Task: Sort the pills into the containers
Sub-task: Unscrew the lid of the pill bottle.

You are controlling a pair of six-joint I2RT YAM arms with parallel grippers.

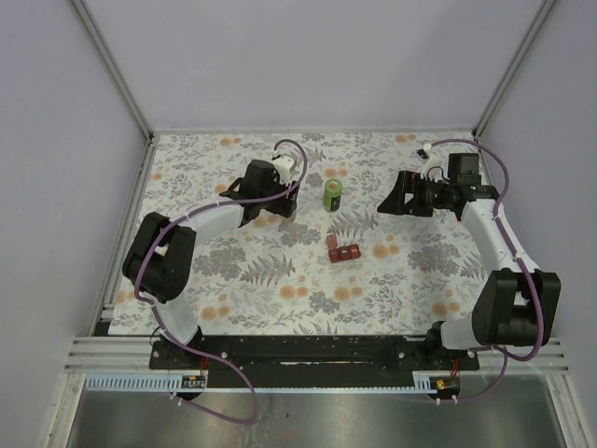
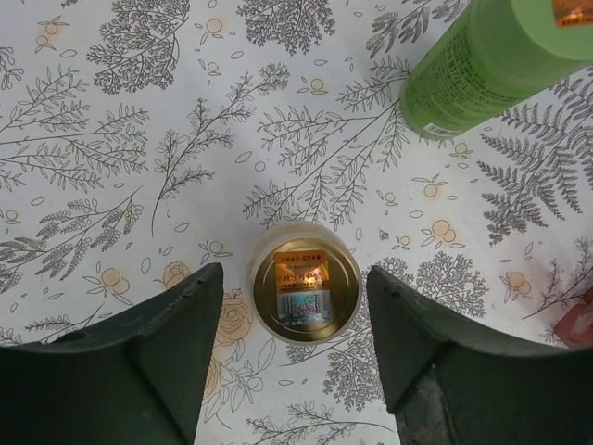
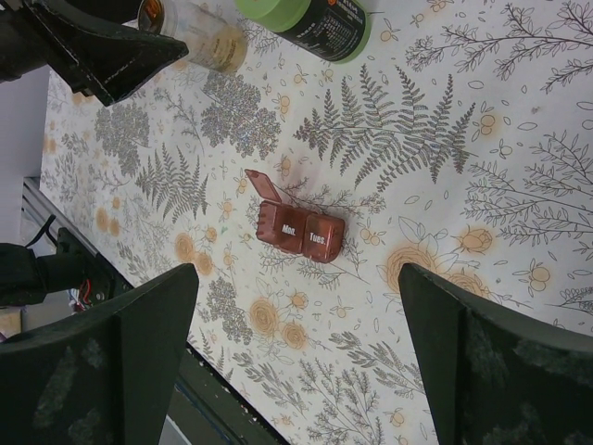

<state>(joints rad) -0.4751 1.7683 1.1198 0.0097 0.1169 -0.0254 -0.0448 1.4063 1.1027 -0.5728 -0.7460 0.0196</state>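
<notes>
A small pale bottle (image 2: 305, 283) with a gold cap stands upright on the flowered cloth, seen from above in the left wrist view. My left gripper (image 2: 295, 278) straddles it, open, with a gap on each side. The green bottle (image 2: 482, 60) stands just beyond it to the right (image 1: 333, 194). The dark-red pill box (image 3: 301, 230) lies mid-table (image 1: 343, 251), one end lid flipped up, the "Mon." and "Tues." lids shut. My right gripper (image 3: 296, 278) hovers open and empty above the cloth, to the right of the box. No loose pills show.
The left arm's fingers (image 3: 102, 51) and the pale bottle (image 3: 199, 32) appear at the top left of the right wrist view. The table's near edge with a black rail (image 1: 298, 350) runs along the front. Grey walls close the left, back and right sides.
</notes>
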